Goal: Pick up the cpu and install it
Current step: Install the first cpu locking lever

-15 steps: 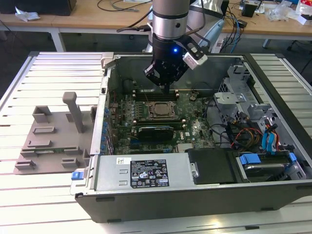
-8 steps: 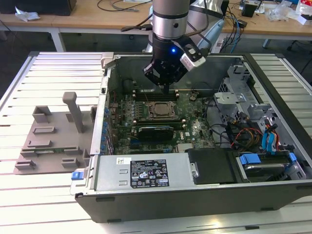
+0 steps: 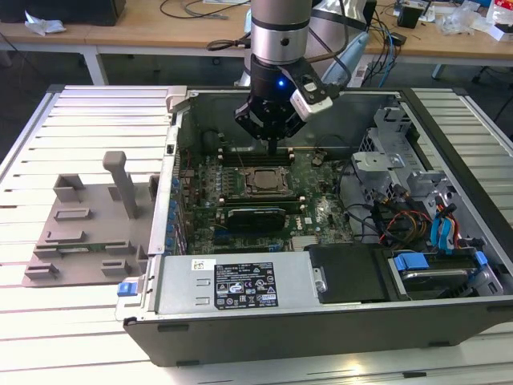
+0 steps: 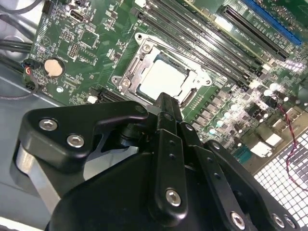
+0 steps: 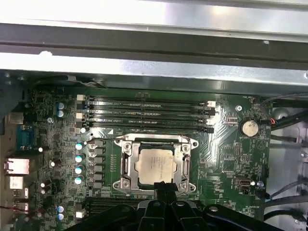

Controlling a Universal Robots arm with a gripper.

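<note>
Silvery square cpu [image 5: 155,166] already seated in metal-framed socket [image 5: 126,163]; black gripper [image 4: 166,103] above, jaws pressed together, empty.

The computer case [image 3: 337,321] lay open on the counter [image 3: 80,337]. In the exterior view, the motherboard [image 3: 321,208] sat inside it, with the power supply [image 3: 240,285] at 6 o'clock of the board and the drive bays [image 3: 433,257] at 4 o'clock. The cpu [image 5: 155,166] sat in the socket [image 5: 126,166], memory slots [image 5: 149,115] beside it. The gripper [image 3: 274,144] hung above the socket. A moulded tray [image 3: 80,233] lay at 9 o'clock of the case.
</note>
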